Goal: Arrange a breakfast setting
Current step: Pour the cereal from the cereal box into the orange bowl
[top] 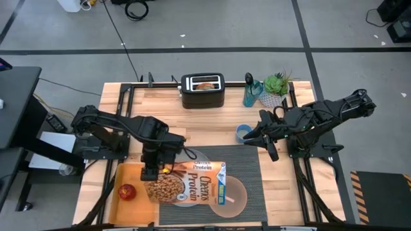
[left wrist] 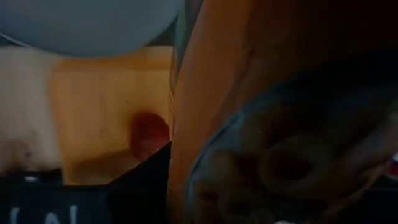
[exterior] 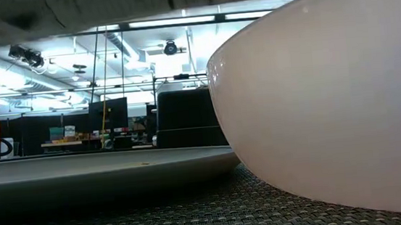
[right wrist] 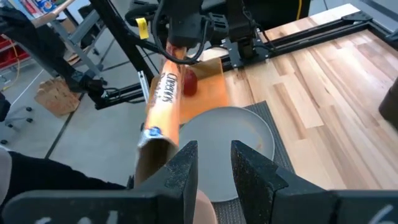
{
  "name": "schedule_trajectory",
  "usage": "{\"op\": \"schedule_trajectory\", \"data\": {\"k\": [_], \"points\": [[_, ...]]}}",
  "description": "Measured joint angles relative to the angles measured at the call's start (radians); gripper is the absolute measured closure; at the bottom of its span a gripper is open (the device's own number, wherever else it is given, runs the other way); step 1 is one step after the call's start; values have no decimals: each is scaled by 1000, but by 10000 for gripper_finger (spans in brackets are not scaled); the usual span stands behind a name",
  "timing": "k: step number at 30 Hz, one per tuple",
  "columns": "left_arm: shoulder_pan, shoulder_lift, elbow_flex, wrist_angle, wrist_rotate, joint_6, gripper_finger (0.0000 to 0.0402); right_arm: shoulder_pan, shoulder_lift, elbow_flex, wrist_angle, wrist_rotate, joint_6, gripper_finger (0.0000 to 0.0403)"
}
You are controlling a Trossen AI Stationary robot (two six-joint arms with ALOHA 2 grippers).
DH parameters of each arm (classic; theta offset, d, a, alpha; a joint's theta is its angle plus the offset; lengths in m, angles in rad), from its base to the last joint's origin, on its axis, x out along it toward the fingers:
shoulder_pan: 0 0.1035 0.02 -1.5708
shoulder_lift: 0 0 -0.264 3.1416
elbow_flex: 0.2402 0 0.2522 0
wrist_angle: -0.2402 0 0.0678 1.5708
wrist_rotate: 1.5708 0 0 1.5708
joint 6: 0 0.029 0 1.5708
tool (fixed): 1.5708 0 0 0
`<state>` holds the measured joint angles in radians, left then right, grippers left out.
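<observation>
My left gripper (top: 151,170) is shut on an orange Cheerios cereal box (top: 189,183), which lies tipped over the dark striped placemat (top: 247,170). The box's open end (top: 220,186) is above the pinkish-tan bowl (top: 236,197). The bowl (exterior: 330,101) stands on the placemat beside the grey plate (right wrist: 233,140), most of which lies under the box. A red apple (top: 127,191) lies on the orange tray (top: 125,176). A bagel (top: 205,84) sticks out of the black toaster. My right gripper (right wrist: 214,163) is open and empty over the placemat's far right corner. The spoon is not in view. My left gripper holds the cereal box by its closed bottom end (right wrist: 177,56), at the table's left, coming from above. The gripper body hides the fingers on the box. The box is lifted clear and tipped on its side, its front face up and its open end (right wrist: 152,140) lower, toward the bowl.
The black toaster (top: 203,91) stands at the far edge. A blue bottle (top: 249,93) and a potted plant (top: 276,86) stand at the far right. A small blue cup (top: 243,133) sits just left of my right gripper.
</observation>
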<state>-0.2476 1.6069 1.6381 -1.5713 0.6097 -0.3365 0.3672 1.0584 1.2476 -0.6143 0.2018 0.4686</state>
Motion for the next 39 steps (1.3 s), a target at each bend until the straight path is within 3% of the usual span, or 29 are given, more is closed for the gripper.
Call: {"op": "schedule_trajectory", "data": {"k": [19,39], "points": [[29,17,-1,15,216,-206,221,0,0,0,0,41,-35,300],[44,17,-2,86,252,-236,221,0,0,0,0,41,-45,300]]}}
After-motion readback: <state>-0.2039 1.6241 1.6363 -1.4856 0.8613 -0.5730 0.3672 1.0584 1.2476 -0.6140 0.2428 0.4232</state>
